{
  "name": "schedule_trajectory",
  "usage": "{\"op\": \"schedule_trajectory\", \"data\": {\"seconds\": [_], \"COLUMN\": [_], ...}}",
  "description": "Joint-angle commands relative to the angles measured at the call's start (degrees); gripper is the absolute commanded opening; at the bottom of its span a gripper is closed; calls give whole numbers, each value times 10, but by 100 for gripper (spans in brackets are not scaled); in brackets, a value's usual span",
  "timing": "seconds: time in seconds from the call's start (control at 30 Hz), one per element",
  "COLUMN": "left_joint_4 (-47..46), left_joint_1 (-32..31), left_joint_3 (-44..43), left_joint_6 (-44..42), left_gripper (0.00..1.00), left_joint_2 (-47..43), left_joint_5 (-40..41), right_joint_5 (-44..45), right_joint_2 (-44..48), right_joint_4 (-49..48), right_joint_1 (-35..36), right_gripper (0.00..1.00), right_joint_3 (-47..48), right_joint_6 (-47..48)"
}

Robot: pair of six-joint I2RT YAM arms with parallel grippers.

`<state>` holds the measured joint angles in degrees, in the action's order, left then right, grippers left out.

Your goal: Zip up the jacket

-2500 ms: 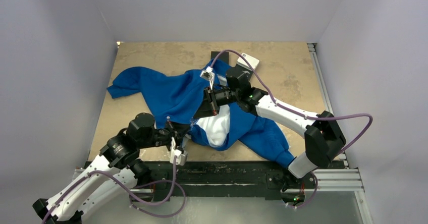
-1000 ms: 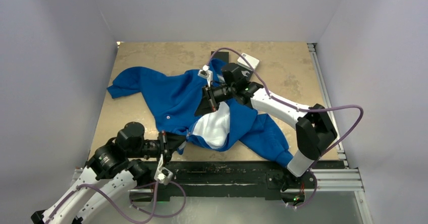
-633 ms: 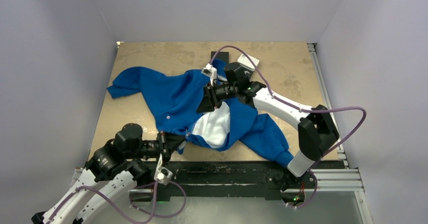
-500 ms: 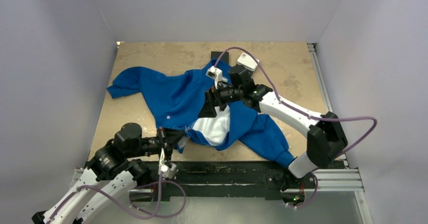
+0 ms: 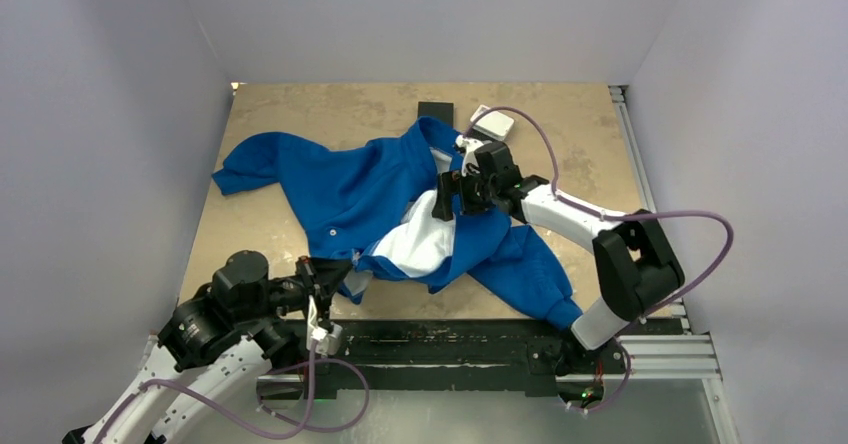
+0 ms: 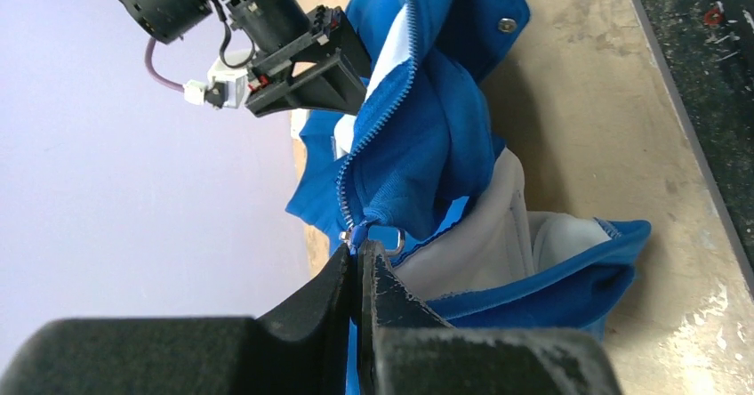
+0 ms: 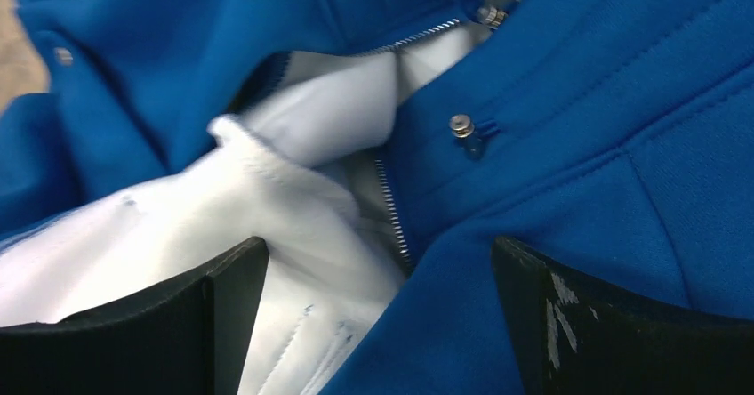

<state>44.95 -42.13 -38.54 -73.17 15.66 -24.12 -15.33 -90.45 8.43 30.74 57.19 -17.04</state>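
Your right gripper (image 5: 443, 192) has let go and shifted right since a second ago. It was clamped on the front edge of the jacket (image 5: 340, 189). Now its jaws are spread wide and it hangs over the open chest, gripping nothing. Your left arm has drawn back a little toward the near-left corner, grip unchanged.

The left gripper (image 6: 359, 254) has its fingers pressed together, pinching the jacket right at the bottom end of the zipper (image 6: 373, 133). Probably the tape or the pull, but the wrist view is too tight to say which. From there the zipper teeth run up and away toward the right gripper.

The jacket lies spread across the middle of the table (image 5: 300, 104). One sleeve reaches far left and the other trails to the near right by the right arm's base. Its front gapes open low down, showing the white lining (image 5: 420, 244).

In the right wrist view, lining is on the left and blue fabric on the right, with zipper teeth between them. A silver snap (image 7: 461, 126) sits on the blue side.

At the far edge, beyond the collar, sit a black block (image 5: 433, 110) and a white box (image 5: 492, 122).
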Motion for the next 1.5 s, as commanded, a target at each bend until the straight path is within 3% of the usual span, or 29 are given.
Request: {"op": "schedule_trajectory", "data": {"seconds": [0.0,0.1,0.2,0.3,0.47,0.53,0.6,0.7,0.73,0.83,1.03,1.07,1.17,1.27,1.33,1.43,1.47], "left_joint_4": [17,13,19,25,9,6,3,-2,-4,-4,-34,-42,-38,-32,-39,-40,-45], "left_joint_1": [-1,-1,0,0,0,0,0,0,0,0,0,1,1,1,1,1,1], "left_joint_3": [-15,-5,-3,8,22,25,26,31,32,42,80,87,96,112,128,143,146], "left_joint_6": [-12,-17,-28,-51,-58,-65,-71,-76,-78,-100,-193,-202,-248,-308,-333,-371,-378], "left_gripper": [0,0,0,0,0,0,0,0,0,0,0,0,0,0,0,0,0], "left_joint_2": [-9,-16,-14,-14,-7,-3,2,3,1,-6,-46,-50,-50,-62,-81,-100,-110], "left_joint_5": [-26,-39,-48,-61,-74,-77,-79,-80,-80,-80,-75,-77,-82,-88,-89,-85,-83], "right_joint_5": [81,108,115,94,63,43,-4,-56,-77,-168,-299,-310,-332,-400,-440,-380,-381], "right_joint_2": [-27,-59,-56,-60,-59,-59,-60,-42,-22,46,51,69,121,67,39,58,51], "right_joint_4": [-19,-19,-23,-3,5,4,22,45,48,-23,-120,-175,-474,-758,-736,-381,-346], "right_joint_1": [0,-2,-10,-27,-37,-42,-44,-43,-43,-38,23,22,10,-6,18,78,90], "right_gripper": [98,68,17,11,4,10,41,78,96,99,99,99,99,99,99,99,99], "right_joint_3": [18,45,84,154,174,174,178,170,163,117,115,90,-40,-111,-87,1,19], "right_joint_6": [13,21,24,33,28,24,32,59,63,21,-29,-71,-262,-446,-424,-140,-114]}}
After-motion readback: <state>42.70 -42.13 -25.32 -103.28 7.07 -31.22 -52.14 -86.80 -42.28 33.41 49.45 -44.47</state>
